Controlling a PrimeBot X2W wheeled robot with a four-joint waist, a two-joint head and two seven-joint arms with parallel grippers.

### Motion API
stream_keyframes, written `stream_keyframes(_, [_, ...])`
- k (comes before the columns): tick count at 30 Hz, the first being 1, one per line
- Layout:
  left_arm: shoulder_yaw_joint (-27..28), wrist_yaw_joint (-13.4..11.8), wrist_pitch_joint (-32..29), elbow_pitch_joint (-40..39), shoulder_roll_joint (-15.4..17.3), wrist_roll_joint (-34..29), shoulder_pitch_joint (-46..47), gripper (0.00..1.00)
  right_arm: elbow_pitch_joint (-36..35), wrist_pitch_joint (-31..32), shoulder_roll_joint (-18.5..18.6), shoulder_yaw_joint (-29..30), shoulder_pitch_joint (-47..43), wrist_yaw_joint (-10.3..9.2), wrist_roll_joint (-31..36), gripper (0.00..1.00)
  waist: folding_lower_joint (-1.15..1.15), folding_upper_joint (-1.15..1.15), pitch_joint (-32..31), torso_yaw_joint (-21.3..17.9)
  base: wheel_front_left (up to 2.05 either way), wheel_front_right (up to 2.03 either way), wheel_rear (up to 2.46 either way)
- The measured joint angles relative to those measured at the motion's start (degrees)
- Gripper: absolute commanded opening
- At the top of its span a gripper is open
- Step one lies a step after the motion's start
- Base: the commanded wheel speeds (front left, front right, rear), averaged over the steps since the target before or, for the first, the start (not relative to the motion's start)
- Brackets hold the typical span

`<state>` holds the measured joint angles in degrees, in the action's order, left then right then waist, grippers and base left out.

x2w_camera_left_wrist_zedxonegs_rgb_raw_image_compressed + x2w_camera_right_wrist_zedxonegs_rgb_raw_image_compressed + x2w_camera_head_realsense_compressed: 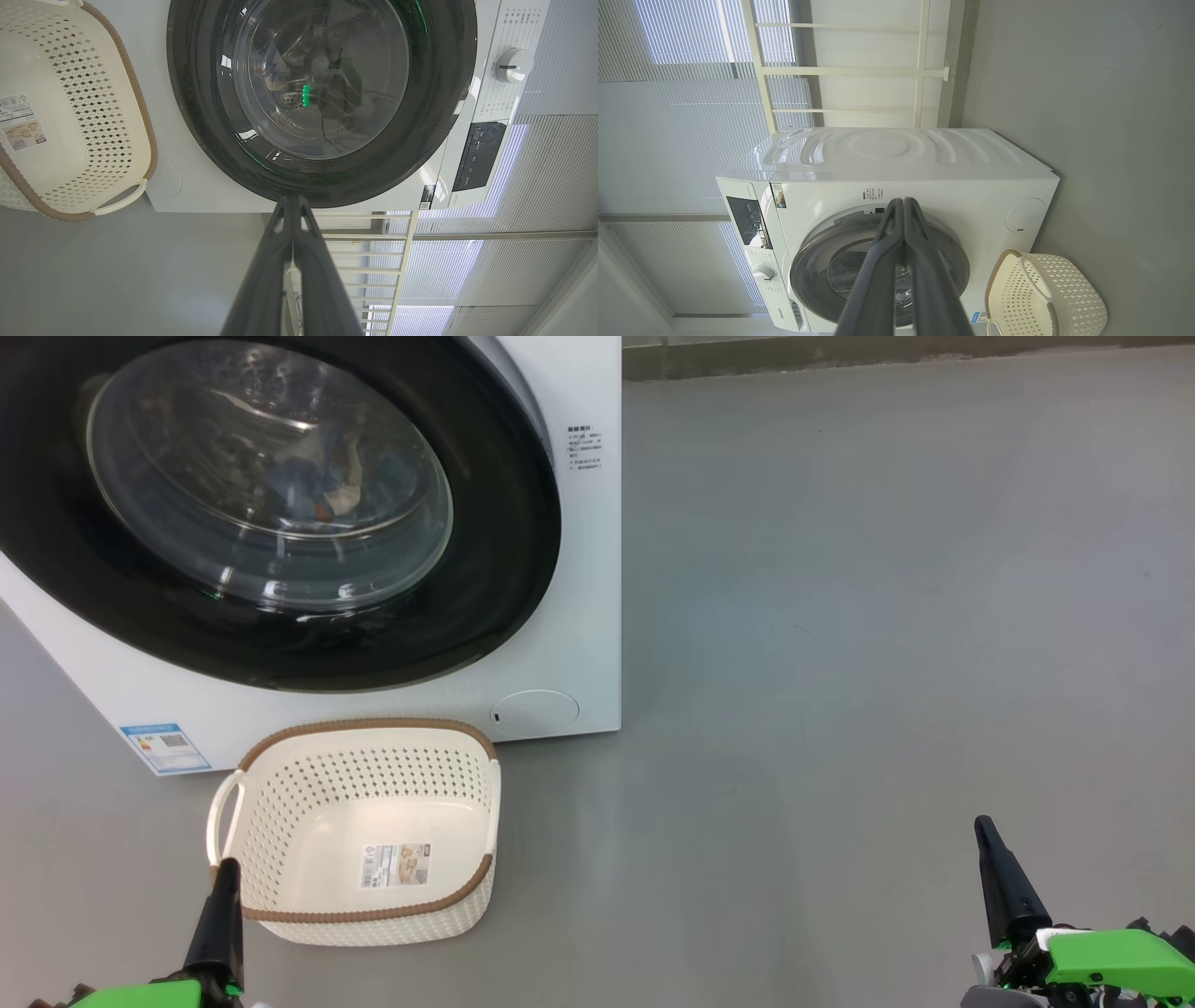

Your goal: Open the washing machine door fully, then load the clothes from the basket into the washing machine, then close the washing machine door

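The smooth grey floor [887, 616] is plain, with soft light on it. In the head view, a darker strip along the bottom of the wall [887, 357] runs from 12 o'clock to 2 o'clock. In the right wrist view, white window blinds with thin slats [668, 140] glow with daylight at 9 o'clock. A cream-white frame of thin bars [840, 71] shows at 12 o'clock, in front of a plain white wall [868, 91]. In the left wrist view the bars show at 5 o'clock and the blinds at 4 o'clock.
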<state>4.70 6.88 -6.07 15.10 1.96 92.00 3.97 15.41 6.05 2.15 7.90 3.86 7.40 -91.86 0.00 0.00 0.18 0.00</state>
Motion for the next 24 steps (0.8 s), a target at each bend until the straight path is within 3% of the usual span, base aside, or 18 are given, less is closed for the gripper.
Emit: stream_keyframes(24, [0.02, 0.00, 0.00, 0.00, 0.00, 0.00, 0.00, 0.00, 0.00, 0.00, 0.00, 0.00, 0.00, 0.00, 0.00, 0.00, 0.00, 0.00, 0.00, 0.00, 0.00, 0.00, 0.00])
